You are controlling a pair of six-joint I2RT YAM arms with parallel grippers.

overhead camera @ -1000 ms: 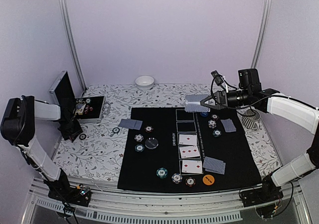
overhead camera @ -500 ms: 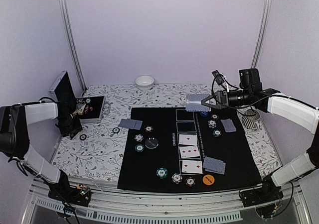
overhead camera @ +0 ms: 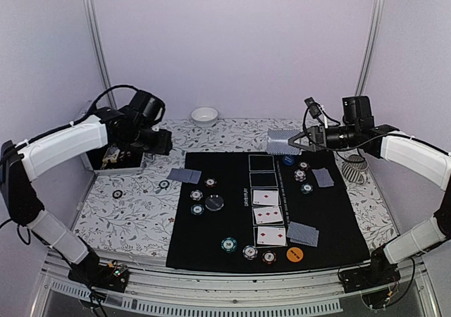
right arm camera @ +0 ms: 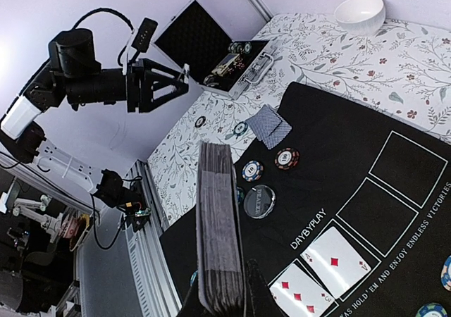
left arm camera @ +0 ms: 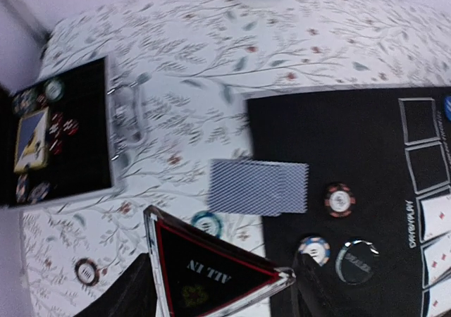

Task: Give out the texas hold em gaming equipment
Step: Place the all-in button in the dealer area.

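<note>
Right claw (overhead camera: 296, 140) pinches the light, probably slick card deck (right arm camera: 218, 225) across its faces; left claw (left arm camera: 224, 299) grips the stiff ALL IN triangle (left arm camera: 204, 271).

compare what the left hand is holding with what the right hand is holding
The left hand grips one black, red-edged triangular plaque marked ALL IN; the right hand grips a thick deck of grey-blue-backed cards. The plaque hangs over the floral tablecloth beside the mat; the deck hangs over the mat's far end. Both are held in the air.
</note>
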